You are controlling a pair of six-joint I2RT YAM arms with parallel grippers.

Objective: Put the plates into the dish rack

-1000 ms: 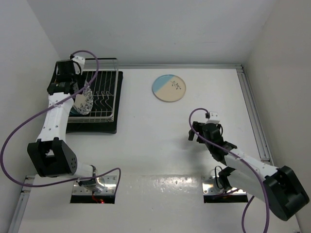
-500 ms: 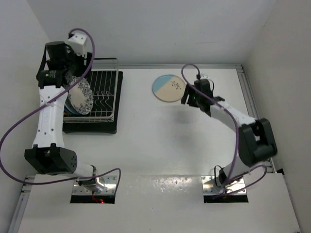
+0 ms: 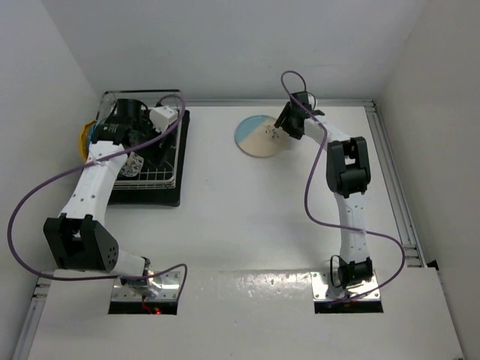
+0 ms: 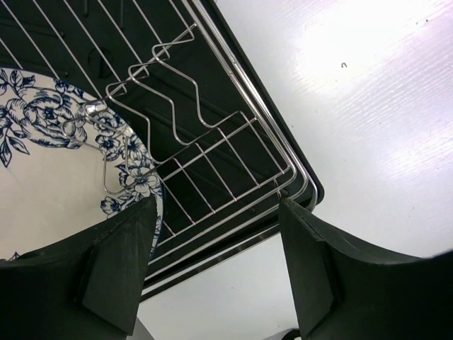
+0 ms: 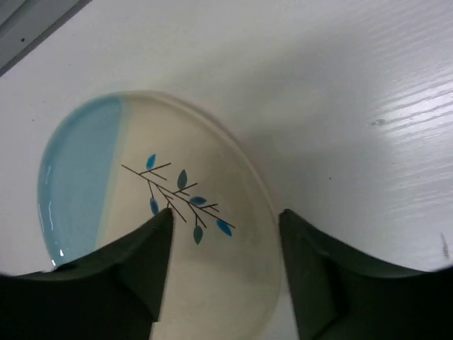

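Note:
The blue-and-cream plate (image 3: 255, 136) with its sprig lies flat on the table at the back centre. My right gripper (image 3: 283, 124) is open at its right rim. In the right wrist view one finger is over the plate (image 5: 141, 163) and the other over bare table, so the gripper (image 5: 226, 216) straddles the rim. The dish rack (image 3: 169, 161) stands at the back left. A white plate with blue flowers (image 3: 131, 163) stands in it. My left gripper (image 3: 142, 144) hovers open over the rack (image 4: 212, 152), beside that floral plate (image 4: 49, 163), with nothing between its fingers (image 4: 218, 212).
The rack sits on a black tray (image 3: 150, 196). A yellow plate edge (image 3: 84, 139) shows at the rack's left side, close to the left wall. A raised rail (image 3: 390, 172) runs along the table's right side.
The left gripper has let go of the floral plate, which now stands in the rack, and has swung over the rack. The right arm has stretched out to the blue-and-cream plate's rim.

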